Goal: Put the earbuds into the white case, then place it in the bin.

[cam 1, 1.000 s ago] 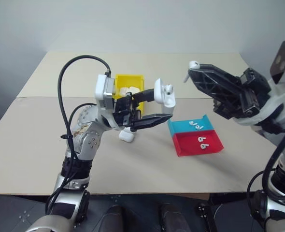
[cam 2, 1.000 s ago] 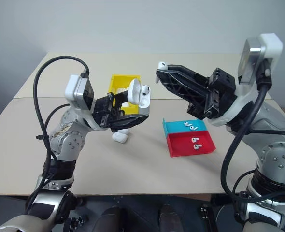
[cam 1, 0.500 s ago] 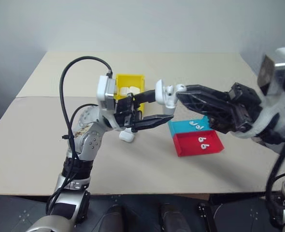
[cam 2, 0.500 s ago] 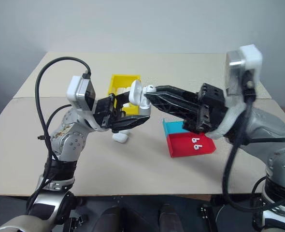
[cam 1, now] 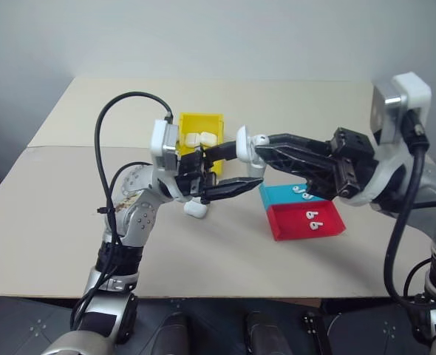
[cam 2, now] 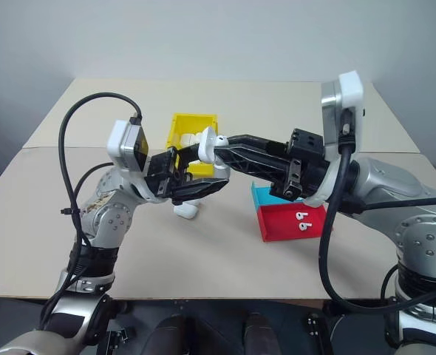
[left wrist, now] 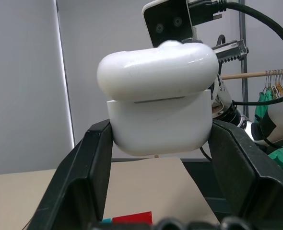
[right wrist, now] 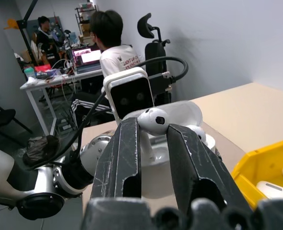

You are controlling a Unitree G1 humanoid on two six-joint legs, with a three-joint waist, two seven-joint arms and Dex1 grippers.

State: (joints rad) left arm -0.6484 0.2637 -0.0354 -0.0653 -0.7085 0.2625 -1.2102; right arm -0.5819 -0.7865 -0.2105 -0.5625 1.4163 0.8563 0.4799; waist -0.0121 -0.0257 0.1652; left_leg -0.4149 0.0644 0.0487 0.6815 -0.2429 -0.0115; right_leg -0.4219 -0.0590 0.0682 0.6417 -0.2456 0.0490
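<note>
- Left gripper (cam 1: 231,167) clamps the white case (left wrist: 158,98) (lid ajar) above the table (cam 1: 70,222).
- Right gripper (right wrist: 153,125) pinches an earbud (right wrist: 152,120) at the case's opening.

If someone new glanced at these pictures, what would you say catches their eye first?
Most striking is the meeting in mid-air above the table: the left gripper holds the open white case, and the right gripper pinches an earbud at its mouth. Behind them sits the yellow bin with closed cases inside, and to the robot's right lies a blue-and-red tray with loose earbuds.
</note>
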